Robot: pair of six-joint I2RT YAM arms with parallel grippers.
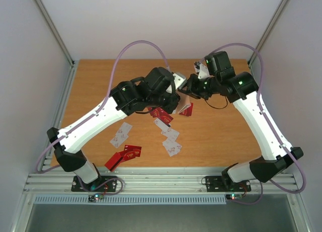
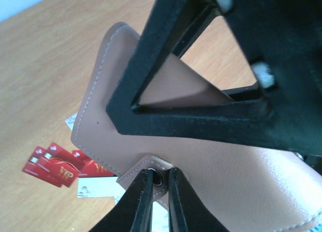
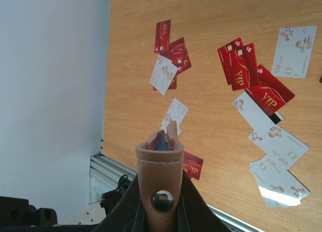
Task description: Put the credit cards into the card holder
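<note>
The tan card holder (image 1: 184, 105) hangs in the air over the middle of the table, held between both arms. My left gripper (image 2: 158, 175) is shut on its small snap tab (image 2: 151, 166), with the holder's leather side (image 2: 100, 116) filling that view. My right gripper (image 3: 161, 191) is shut on the holder (image 3: 160, 159), seen edge-on with its metal snap (image 3: 162, 200) facing the camera. In the top view the left gripper (image 1: 177, 94) and right gripper (image 1: 190, 88) meet almost tip to tip. Credit cards lie loose on the table below: red ones (image 1: 161, 113) and white ones (image 1: 171, 141).
More cards lie nearer the left arm: a white one (image 1: 121, 134) and red ones (image 1: 130, 152). A ribbed metal rail (image 1: 161, 181) runs along the near edge. Grey walls and metal posts (image 1: 53, 25) enclose the wooden table (image 1: 221, 126). Purple cables (image 1: 143, 43) arch over both arms.
</note>
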